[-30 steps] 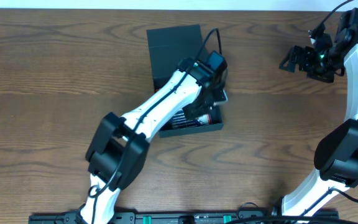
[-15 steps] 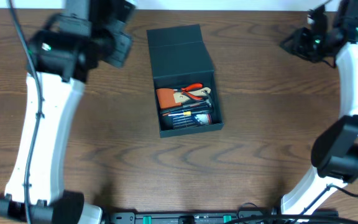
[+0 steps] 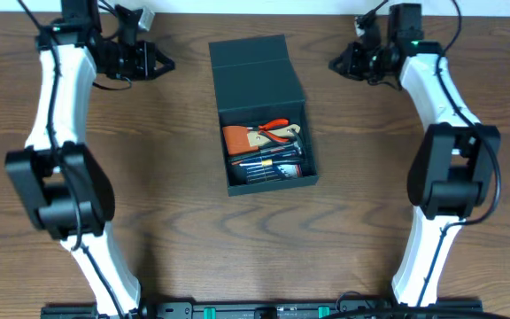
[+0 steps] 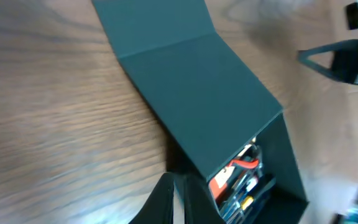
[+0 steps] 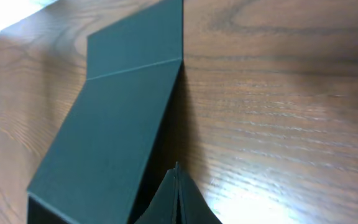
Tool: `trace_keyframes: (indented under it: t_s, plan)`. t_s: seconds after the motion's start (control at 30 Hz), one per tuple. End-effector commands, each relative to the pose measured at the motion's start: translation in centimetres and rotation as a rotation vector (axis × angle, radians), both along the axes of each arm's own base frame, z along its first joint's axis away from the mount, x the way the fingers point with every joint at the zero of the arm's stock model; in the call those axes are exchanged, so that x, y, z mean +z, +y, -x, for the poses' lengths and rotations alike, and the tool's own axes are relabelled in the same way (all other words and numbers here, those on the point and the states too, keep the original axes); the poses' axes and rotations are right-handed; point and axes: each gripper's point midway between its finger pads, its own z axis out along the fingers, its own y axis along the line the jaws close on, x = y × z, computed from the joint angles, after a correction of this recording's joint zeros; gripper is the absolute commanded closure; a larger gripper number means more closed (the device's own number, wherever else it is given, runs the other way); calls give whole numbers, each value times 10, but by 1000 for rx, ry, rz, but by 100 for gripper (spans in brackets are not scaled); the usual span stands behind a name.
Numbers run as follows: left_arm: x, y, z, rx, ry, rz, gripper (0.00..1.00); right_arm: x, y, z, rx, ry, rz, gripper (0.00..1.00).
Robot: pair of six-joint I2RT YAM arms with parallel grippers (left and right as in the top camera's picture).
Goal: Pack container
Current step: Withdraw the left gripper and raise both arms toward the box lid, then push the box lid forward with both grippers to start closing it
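The container (image 3: 273, 185) already holds tools (image 3: 264, 149), but its lid (image 3: 253, 71) is not yet shut, and the left claw (image 3: 155, 64) and right claw (image 3: 337, 65) flank it, closed and empty.

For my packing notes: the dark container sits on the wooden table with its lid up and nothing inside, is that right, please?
Not quite: the container is not empty. The overhead view shows red-handled pliers and other hand tools inside; the rest holds.
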Motion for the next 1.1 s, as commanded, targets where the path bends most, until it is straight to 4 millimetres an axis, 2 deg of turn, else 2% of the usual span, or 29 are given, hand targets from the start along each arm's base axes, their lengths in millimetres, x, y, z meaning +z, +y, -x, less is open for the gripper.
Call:
trace_keyframes:
  t_s: [0.0, 0.1, 0.33, 0.47, 0.6, 0.83, 0.97, 1.07]
  plan:
    - [-20, -12, -2, -1, 82, 107, 94, -23, 9, 2, 5, 56, -48, 99]
    - [-46, -12, -4, 2, 131, 112, 94, -43, 17, 2, 23, 87, -94, 99]
    - [-99, -14, -2, 17, 252, 128, 94, -75, 39, 7, 73, 131, -171, 99]
    - [-119, -20, 1, 9, 289, 130, 94, -88, 47, 11, 88, 152, -170, 99]
    - [-136, -33, 3, -16, 310, 127, 94, -89, 56, 13, 106, 148, -165, 99]
    - [-164, -71, 9, -64, 352, 123, 94, -89, 68, 13, 132, 131, -157, 99]
    - [-178, -79, 7, -46, 374, 130, 94, -88, 72, 14, 148, 117, -153, 99]
    - [-178, -82, -4, -23, 352, 153, 94, -87, 76, 14, 174, 96, -148, 99]
